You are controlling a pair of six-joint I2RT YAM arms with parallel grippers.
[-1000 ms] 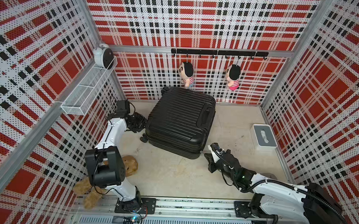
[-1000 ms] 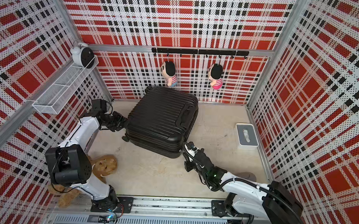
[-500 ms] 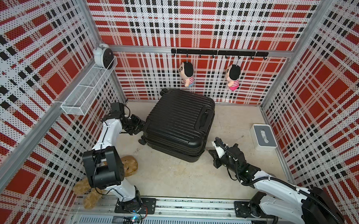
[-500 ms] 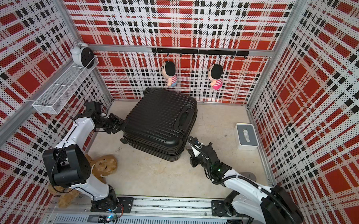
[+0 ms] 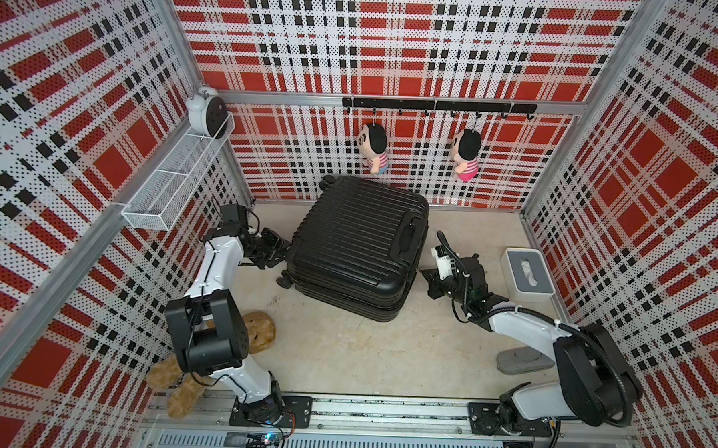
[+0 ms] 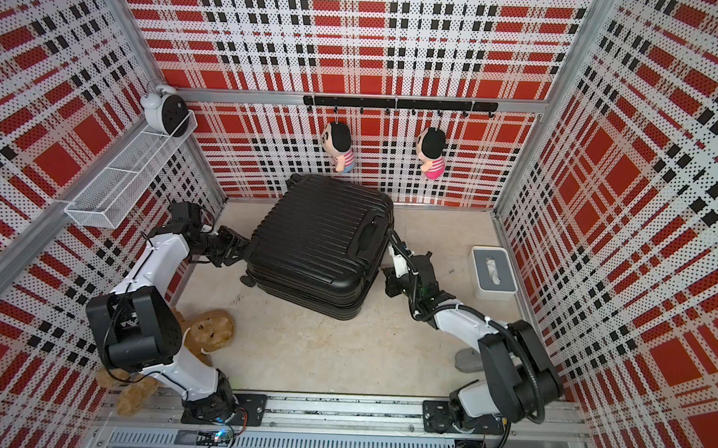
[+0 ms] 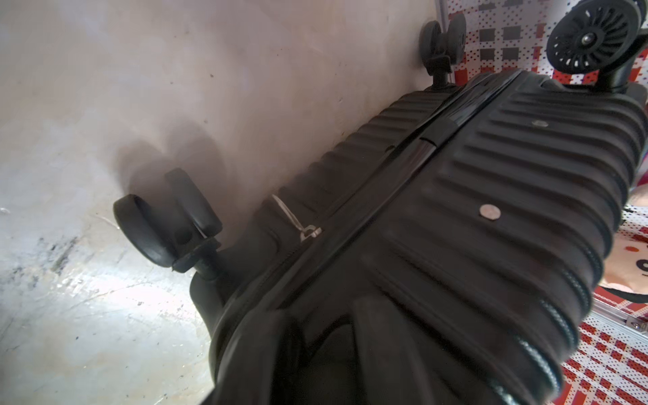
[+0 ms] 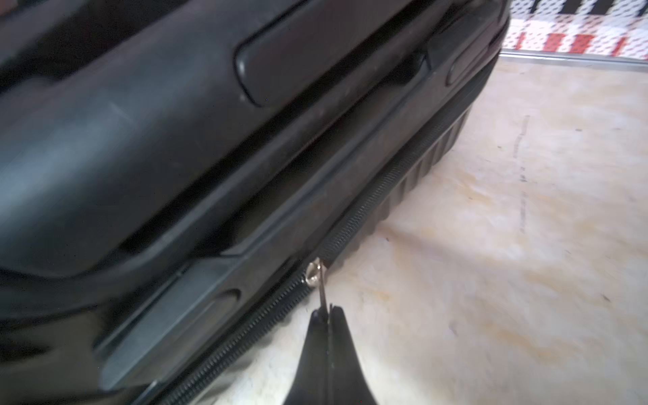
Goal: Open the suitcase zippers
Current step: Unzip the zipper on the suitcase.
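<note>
One thin metal pull (image 8: 323,291) pinched by right hand (image 8: 329,310) (ribbed shell (image 5: 357,233)); left hand (image 5: 279,250) unclear.

Looks like a robot lab cell dressed up as a home corner. Walled on three sides with perforated plaid panels (image 5: 398,48), with a metal rail (image 5: 382,413) at the front edge of the floor (image 5: 343,357) carrying the left arm (image 5: 215,277) and right arm (image 5: 527,328). Furnished like a room: hook rail (image 5: 437,105) with two plush dolls (image 5: 375,149), wire basket (image 5: 176,183) with alarm clock (image 5: 207,112), tissue box (image 5: 528,274), teddy bear (image 5: 257,333) and slipper (image 5: 522,361).
</note>
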